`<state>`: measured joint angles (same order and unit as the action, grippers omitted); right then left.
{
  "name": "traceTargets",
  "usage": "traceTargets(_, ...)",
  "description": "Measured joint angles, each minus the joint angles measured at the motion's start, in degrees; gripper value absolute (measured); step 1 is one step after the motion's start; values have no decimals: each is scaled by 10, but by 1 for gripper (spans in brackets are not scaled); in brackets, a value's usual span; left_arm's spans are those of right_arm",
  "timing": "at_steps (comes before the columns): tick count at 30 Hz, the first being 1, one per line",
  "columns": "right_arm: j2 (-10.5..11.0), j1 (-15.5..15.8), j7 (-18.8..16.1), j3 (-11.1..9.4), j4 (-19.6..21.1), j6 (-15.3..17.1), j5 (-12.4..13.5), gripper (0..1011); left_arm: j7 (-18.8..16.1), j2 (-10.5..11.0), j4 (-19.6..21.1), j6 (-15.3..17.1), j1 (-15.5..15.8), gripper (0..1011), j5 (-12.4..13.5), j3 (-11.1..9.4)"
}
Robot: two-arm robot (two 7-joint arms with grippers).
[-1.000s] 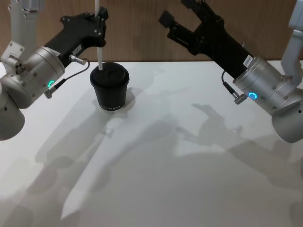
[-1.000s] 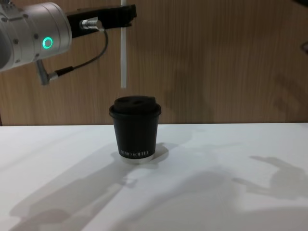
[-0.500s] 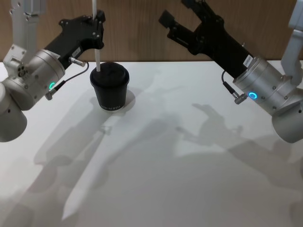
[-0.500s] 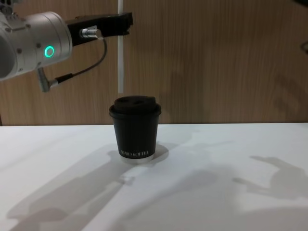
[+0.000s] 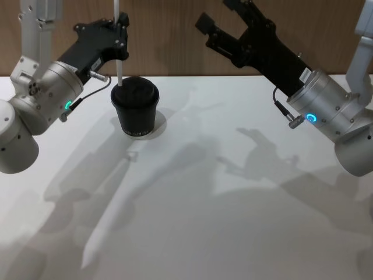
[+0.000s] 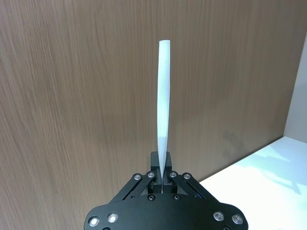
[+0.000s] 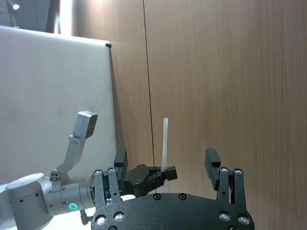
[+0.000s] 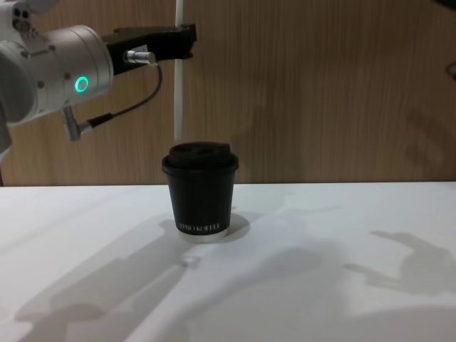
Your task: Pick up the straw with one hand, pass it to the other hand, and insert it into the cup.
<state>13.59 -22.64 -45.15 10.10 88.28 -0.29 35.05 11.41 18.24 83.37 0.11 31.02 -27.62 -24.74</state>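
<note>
The white straw (image 5: 118, 61) hangs upright in my left gripper (image 5: 120, 34), which is shut around its middle. Its lower end hovers just above the left side of the lid of the black cup (image 5: 135, 109). From the chest, the straw (image 8: 178, 78) ends a little over the cup (image 8: 201, 194), with the left gripper (image 8: 182, 40) high above it. The left wrist view shows the straw (image 6: 164, 105) pinched between the fingertips (image 6: 167, 168). My right gripper (image 5: 224, 17) stands open and raised at the back right, holding nothing. In its wrist view the right gripper (image 7: 165, 163) faces the straw (image 7: 165, 141).
The cup stands on a white table (image 5: 233, 204) in front of a wooden wall (image 8: 320, 85). A black cable (image 8: 121, 110) loops below the left wrist.
My left gripper has carried the straw down and slightly to the left, so its lower end is closer to the lid. The right arm and the cup have not moved.
</note>
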Motion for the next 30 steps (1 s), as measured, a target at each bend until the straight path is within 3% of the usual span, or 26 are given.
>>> traceTargets(30,0,0,0,0,0,0,0,1001,11,-31,-62,-4,25,6,20,-2)
